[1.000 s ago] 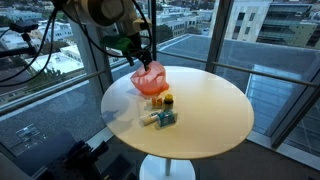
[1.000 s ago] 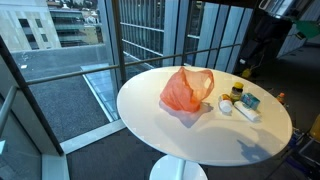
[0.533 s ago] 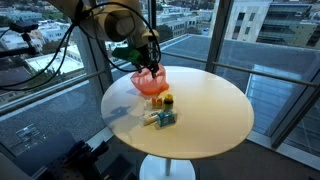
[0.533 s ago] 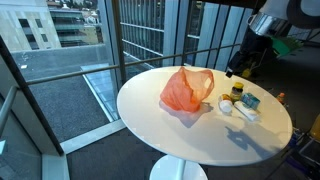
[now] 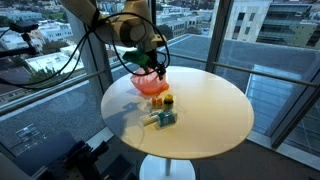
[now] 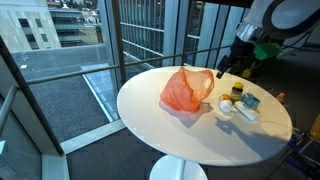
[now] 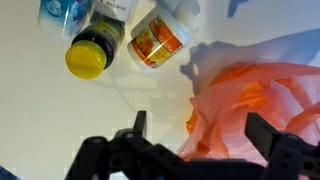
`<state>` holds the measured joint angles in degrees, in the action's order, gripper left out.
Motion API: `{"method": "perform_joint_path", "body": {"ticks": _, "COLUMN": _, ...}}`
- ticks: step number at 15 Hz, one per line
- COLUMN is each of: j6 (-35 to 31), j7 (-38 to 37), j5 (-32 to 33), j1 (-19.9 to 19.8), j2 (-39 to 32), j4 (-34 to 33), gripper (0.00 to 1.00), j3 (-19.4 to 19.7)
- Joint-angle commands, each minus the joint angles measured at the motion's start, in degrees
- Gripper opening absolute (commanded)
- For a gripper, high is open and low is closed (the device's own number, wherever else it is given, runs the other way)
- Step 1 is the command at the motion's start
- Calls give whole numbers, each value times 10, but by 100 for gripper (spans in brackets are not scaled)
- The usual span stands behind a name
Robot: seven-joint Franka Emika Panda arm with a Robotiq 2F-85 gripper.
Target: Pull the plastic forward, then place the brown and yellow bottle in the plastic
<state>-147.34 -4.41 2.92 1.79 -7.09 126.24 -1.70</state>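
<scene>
**Before pulling the plastic: soft, light, quick to slip**

Orange plastic [image 7: 262, 95], a thin bag, crumpled in a loose heap toward one side of the round white tabletop [image 5: 215, 115]. Looks very light and floppy, not stiff at all. Likely to fold, stretch and slide when tugged, and maybe to tear if yanked hard. Best to pinch a thick bunched fold or a handle near the top, not one thin flat layer. Cannot find the bag's opening for sure in the wrist view.

Just beside the plastic but not touching it, the brown and yellow bottle [image 7: 92, 50]: dark body, bright yellow cap, seemingly upright. Probably hard and smooth, so easy to hold around the middle, yet easy to tip over with a bump. Close by, an orange-labelled jar [image 7: 160, 42] and a blue and white bottle [image 7: 58, 12].

Over all of these, the gripper [image 7: 200, 140], with fingers [image 7: 138, 126] spread wide apart and holding nothing. One finger above the edge of the plastic, the other above bare tabletop.

Pull not done yet, by the look of things. Next: go down gently, squeeze a fold, drag slowly, and keep away from the little bottles. After that, look for the bag's opening before dropping the bottle inside.
</scene>
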Motion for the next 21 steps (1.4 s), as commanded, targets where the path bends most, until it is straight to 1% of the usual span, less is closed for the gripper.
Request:
{"method": "perform_joint_path", "body": {"ticks": 1, "j6": -6, "j7": -18, "j5": 10, "j1": 6, "j2": -45, "j4": -52, "gripper": 100, "j3": 5}}
{"method": "perform_joint_path", "body": {"ticks": 9, "j6": -8, "j7": -21, "j5": 7, "j1": 14, "j2": -111, "j4": -125, "gripper": 100, "j3": 10}}
{"method": "perform_joint_path", "body": {"ticks": 10, "j6": -6, "j7": -20, "j5": 5, "j1": 15, "j2": -117, "j4": -131, "gripper": 91, "j3": 9}}
{"method": "perform_joint_path", "body": {"ticks": 11, "j6": -4, "j7": -19, "j5": 4, "j1": 16, "j2": -121, "j4": -136, "gripper": 74, "j3": 8}}
{"method": "perform_joint_path", "body": {"ticks": 12, "j6": -1, "j7": -23, "j5": 7, "j1": 19, "j2": -124, "j4": -139, "gripper": 66, "j3": 10}}
{"method": "perform_joint_path", "body": {"ticks": 13, "j6": 0, "j7": -23, "j5": 7, "j1": 20, "j2": -127, "j4": -142, "gripper": 56, "j3": 11}}
{"method": "perform_joint_path", "body": {"ticks": 16, "j6": 7, "j7": -22, "j5": 4, "j1": 24, "j2": -126, "j4": -141, "gripper": 34, "j3": 10}}
{"method": "perform_joint_path", "body": {"ticks": 18, "j6": 14, "j7": -18, "j5": 2, "j1": 25, "j2": -118, "j4": -133, "gripper": 16, "j3": 8}}
{"method": "perform_joint_path", "body": {"ticks": 20, "j6": 22, "j7": -13, "j5": -2, "j1": 25, "j2": -109, "j4": -125, "gripper": 3, "j3": 5}}
{"method": "perform_joint_path", "body": {"ticks": 21, "j6": 28, "j7": -10, "j5": -5, "j1": 24, "j2": -104, "j4": -119, "gripper": 1, "j3": 3}}
